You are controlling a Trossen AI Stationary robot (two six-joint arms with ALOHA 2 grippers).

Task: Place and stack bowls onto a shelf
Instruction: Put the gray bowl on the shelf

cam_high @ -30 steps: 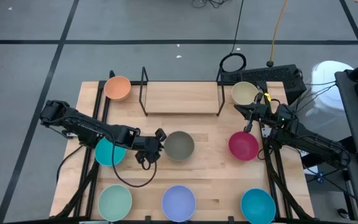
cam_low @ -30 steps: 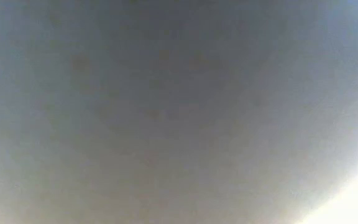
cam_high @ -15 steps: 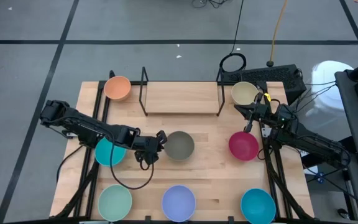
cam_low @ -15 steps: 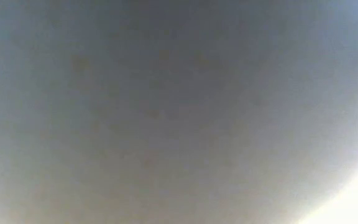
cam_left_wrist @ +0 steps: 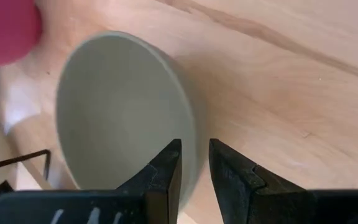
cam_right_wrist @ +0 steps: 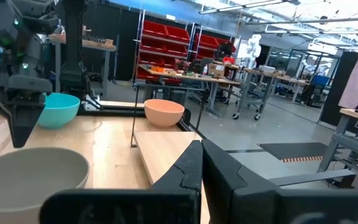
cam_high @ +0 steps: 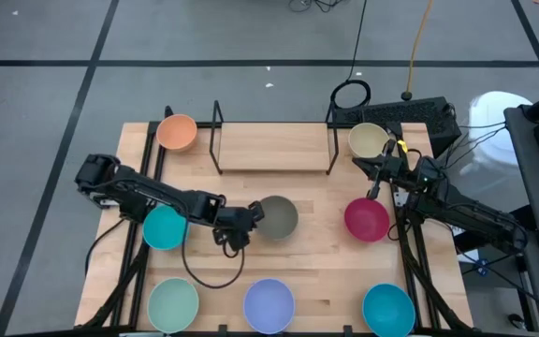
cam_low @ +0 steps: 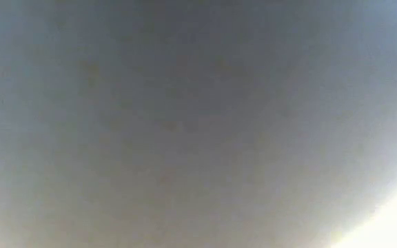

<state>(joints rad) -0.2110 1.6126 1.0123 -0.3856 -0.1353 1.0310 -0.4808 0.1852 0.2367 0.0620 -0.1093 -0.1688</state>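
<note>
The olive-grey bowl [cam_high: 279,217] stands on its base mid-table, in front of the shelf [cam_high: 274,150], a wooden board between black wire uprights. My left gripper [cam_high: 256,216] is at the bowl's left rim and open around it. My right gripper [cam_high: 374,174] hovers shut above the table between the cream bowl [cam_high: 370,140] and the magenta bowl [cam_high: 367,219], touching nothing. The orange bowl [cam_high: 177,132] stands at the shelf's left end. The low view shows only a grey blur. My left gripper [cam_left_wrist: 194,171] has the olive-grey bowl's rim [cam_left_wrist: 190,146] on its left side between its two fingers, one finger [cam_left_wrist: 166,171] inside the bowl and the other [cam_left_wrist: 229,177] outside. It comes slanting down from the table's left. The bowl rests on its base on the table.
A teal bowl [cam_high: 164,227] stands under the left arm. Along the near edge stand the mint bowl [cam_high: 173,304], the lavender bowl [cam_high: 269,305] and a second teal bowl [cam_high: 387,310]. Bare wood lies between the olive-grey and magenta bowls.
My left gripper has moved toward the table's right, onto the olive-grey bowl's left rim, and its fingers now stand on either side of that rim. The bowl has slid a little toward the right.
</note>
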